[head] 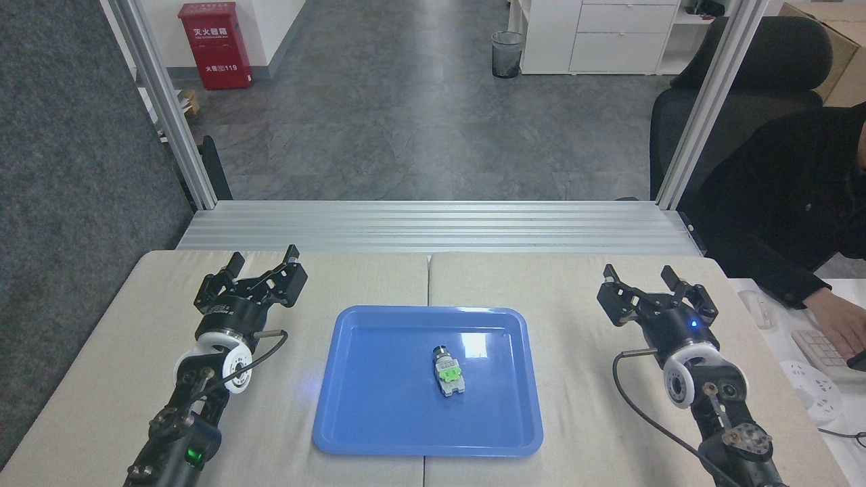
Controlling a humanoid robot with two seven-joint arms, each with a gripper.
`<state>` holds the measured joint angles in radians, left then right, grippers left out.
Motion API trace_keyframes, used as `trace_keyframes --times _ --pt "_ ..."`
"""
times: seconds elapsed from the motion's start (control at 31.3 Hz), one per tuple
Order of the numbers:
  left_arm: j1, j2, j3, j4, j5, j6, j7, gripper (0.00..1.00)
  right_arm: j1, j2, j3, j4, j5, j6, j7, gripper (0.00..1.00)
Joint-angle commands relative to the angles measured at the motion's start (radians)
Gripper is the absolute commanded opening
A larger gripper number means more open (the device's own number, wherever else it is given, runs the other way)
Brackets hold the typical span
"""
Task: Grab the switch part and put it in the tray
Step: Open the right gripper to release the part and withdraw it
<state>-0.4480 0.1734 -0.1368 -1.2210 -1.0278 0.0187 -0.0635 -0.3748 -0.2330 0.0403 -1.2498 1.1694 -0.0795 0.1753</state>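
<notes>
The tray [365, 412] lay flat at the near centre of the padded table [582, 291], across the seam between the two pads. The switch part [447, 370] rested inside the tray, slightly right of centre, dark round end pointing far and white-grey body pointing near, touched by neither gripper. The right gripper [639, 273] stood over the table well to the right of the tray, jaws spread wide and holding nothing. The left gripper [264, 256] stood left of the tray's far corner, jaws likewise wide and empty. At the far right, a person's hand [837, 319] rested on a keyboard [815, 348].
</notes>
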Motion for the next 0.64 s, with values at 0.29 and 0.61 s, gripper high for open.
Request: trace_keyframes --times 0.29,0.61 --pt "0.000 0.000 0.000 0.000 0.000 0.000 0.001 1.00 0.036 -0.109 -0.152 -0.028 -0.016 -0.005 0.001 1.00" --pt "0.000 0.000 0.000 0.000 0.000 0.000 0.001 1.00 0.042 -0.086 -0.143 -0.059 -0.016 -0.009 0.001 1.00"
